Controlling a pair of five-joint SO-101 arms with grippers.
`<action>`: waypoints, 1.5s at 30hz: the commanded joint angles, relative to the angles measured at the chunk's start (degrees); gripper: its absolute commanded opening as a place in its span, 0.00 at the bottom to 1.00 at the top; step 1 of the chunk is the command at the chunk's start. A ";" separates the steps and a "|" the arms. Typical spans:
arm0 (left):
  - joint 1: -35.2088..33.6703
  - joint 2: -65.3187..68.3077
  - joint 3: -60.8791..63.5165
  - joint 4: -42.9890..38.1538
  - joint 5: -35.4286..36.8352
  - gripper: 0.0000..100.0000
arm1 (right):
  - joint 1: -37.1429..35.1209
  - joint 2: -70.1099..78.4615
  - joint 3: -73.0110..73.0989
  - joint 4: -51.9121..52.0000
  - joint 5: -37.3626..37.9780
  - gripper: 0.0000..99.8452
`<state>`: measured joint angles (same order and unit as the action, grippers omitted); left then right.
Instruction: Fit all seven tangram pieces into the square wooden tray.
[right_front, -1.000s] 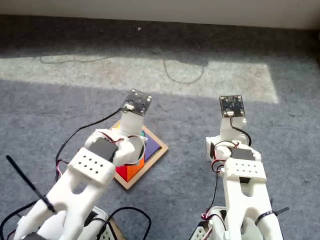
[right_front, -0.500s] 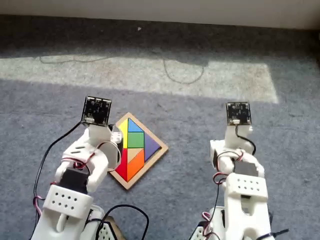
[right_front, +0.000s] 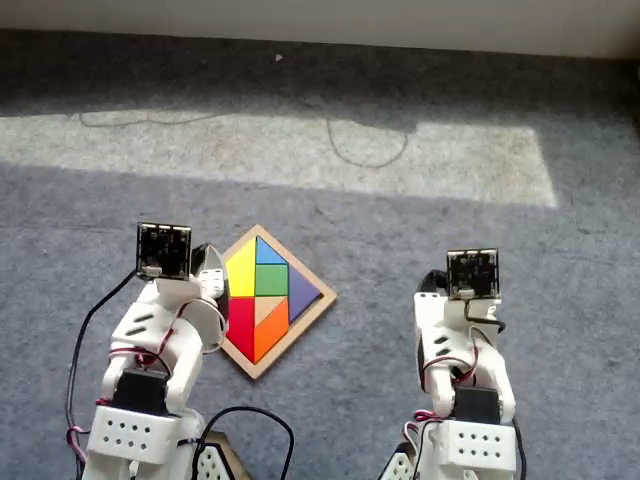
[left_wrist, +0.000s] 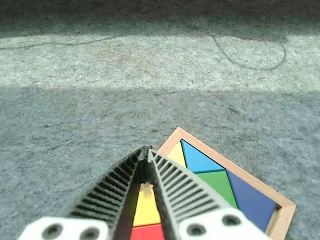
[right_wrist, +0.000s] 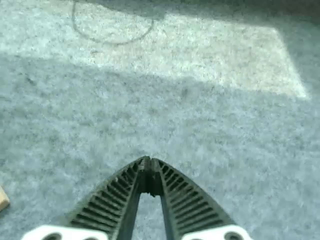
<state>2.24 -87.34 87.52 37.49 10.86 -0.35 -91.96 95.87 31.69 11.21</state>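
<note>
The square wooden tray (right_front: 318, 305) lies turned like a diamond on the grey carpet, holding a yellow (right_front: 242, 270), blue (right_front: 270, 250), green (right_front: 270, 281), purple (right_front: 301, 292), red (right_front: 240, 325), orange (right_front: 268, 338) and tan piece (right_front: 265, 310). My left gripper (right_front: 208, 262) hangs shut and empty beside the tray's left corner. In the left wrist view its tips (left_wrist: 146, 150) meet just over the tray rim (left_wrist: 285, 215) and the yellow piece (left_wrist: 147, 210). My right gripper (right_wrist: 149, 161) is shut and empty over bare carpet, well right of the tray (right_front: 432, 283).
A thin cable (right_front: 365, 150) loops across the sunlit strip of carpet at the back. Black wires trail by the arm bases (right_front: 255, 425). Open carpet lies between the two arms and beyond the tray. One tray corner (right_wrist: 2, 200) shows at the right wrist view's edge.
The left arm has pulled back from above the tray toward the near left, uncovering all the pieces. The right arm has also risen a little.
</note>
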 joint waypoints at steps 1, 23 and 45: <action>-4.35 -4.62 3.91 -5.71 -0.79 0.01 | -1.01 -11.12 4.44 -1.36 0.53 0.01; -19.47 -16.48 9.63 15.65 -0.79 0.01 | -8.84 -12.53 7.52 21.41 0.53 0.01; -19.38 -16.48 9.63 37.89 -0.62 0.01 | -9.10 -13.14 7.52 40.04 0.53 0.01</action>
<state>-16.31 -103.52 95.87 74.95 10.59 -8.88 -104.26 96.04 71.34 11.12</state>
